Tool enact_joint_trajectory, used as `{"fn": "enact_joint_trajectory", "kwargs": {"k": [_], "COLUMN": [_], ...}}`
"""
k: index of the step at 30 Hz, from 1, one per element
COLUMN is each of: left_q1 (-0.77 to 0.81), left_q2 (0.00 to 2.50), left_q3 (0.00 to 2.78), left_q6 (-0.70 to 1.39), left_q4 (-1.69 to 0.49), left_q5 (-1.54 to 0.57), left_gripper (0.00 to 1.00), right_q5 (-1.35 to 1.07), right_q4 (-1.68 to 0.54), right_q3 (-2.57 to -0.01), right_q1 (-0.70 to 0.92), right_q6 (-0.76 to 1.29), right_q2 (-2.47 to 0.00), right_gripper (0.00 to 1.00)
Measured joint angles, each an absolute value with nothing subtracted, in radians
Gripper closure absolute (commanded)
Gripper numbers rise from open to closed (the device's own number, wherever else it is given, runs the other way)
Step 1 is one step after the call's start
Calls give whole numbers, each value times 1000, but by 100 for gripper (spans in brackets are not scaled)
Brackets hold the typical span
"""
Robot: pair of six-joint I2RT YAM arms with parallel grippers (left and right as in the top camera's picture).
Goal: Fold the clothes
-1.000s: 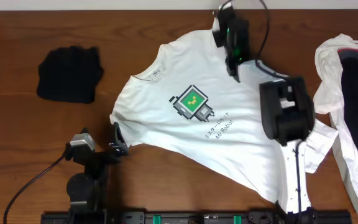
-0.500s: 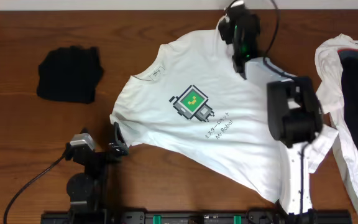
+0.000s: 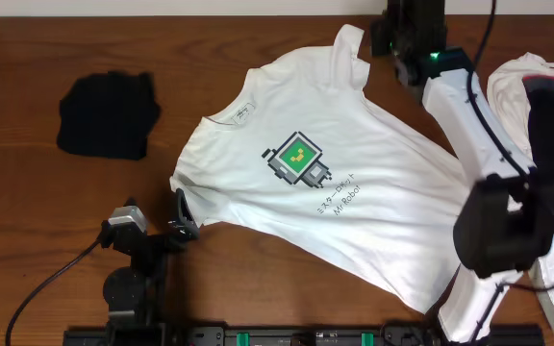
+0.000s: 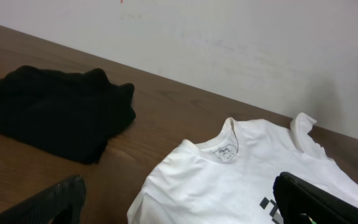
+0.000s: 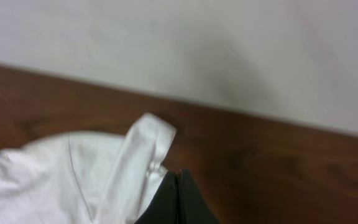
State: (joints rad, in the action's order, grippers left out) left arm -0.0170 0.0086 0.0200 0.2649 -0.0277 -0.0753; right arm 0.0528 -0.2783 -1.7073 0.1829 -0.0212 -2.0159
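Observation:
A white T-shirt (image 3: pixel 325 192) with a green robot print lies spread face up mid-table; its collar (image 4: pixel 227 148) shows in the left wrist view. My right gripper (image 3: pixel 399 38) is at the table's far edge, just right of the shirt's upturned sleeve (image 3: pixel 350 46). In the right wrist view that gripper (image 5: pixel 178 174) is shut with nothing between its fingers, and the sleeve (image 5: pixel 143 149) lies beside them on the left. My left gripper (image 3: pixel 183 217) sits open at the shirt's lower left edge, its fingers (image 4: pixel 48 202) wide apart, only the right one at the fabric.
A folded black garment (image 3: pixel 107 115) lies at the far left, also in the left wrist view (image 4: pixel 51 112). A heap of white and dark clothes (image 3: pixel 539 125) fills the right edge. A white wall runs behind the table. The left arm's cable trails at the front left.
My right arm swung from over the shirt's upper right to the table's far edge. The sleeve now lies uncovered, left of the gripper. The left arm stayed still.

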Motion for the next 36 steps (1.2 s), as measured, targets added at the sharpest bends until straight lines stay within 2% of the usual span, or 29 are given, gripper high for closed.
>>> {"fn": "enact_joint_trajectory", "kwargs": {"k": [18, 36], "left_q1": [-17, -17], "left_q2": [9, 9], "left_q3": [20, 20], "left_q6": [265, 265], "left_q4": [-28, -28], "left_q5": [-75, -75], "left_gripper": [2, 2], "right_q5": [-143, -141], "right_q4": [-197, -205], "right_q3": [-1704, -1704], "right_q1": [140, 140], "right_q6": [10, 50], "right_q2": [-2328, -2378], "right_gripper": [99, 99]}}
